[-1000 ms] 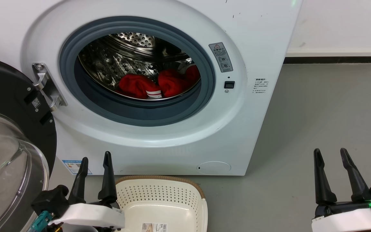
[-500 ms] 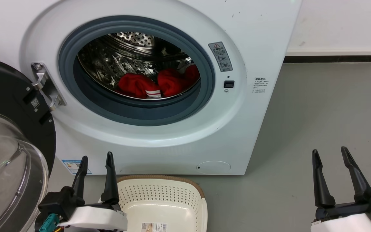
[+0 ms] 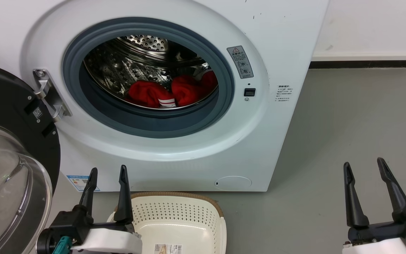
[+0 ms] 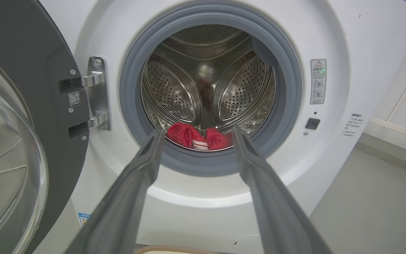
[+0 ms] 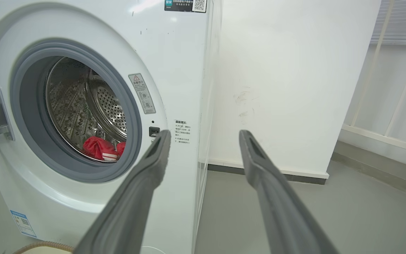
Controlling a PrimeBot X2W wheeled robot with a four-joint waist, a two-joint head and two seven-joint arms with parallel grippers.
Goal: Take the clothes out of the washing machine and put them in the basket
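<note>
While the left gripper [image 3: 108, 168] and right gripper [image 3: 363, 162] both stood wide and empty, the clothes [image 3: 167, 92] lay ahead of the left fingertips, low inside the washing machine [image 3: 196, 148]. The sound reach was straight in, clearing the grey seal [image 3: 146, 127]; the basket [image 3: 174, 213] sat just beside that gripper.
</note>
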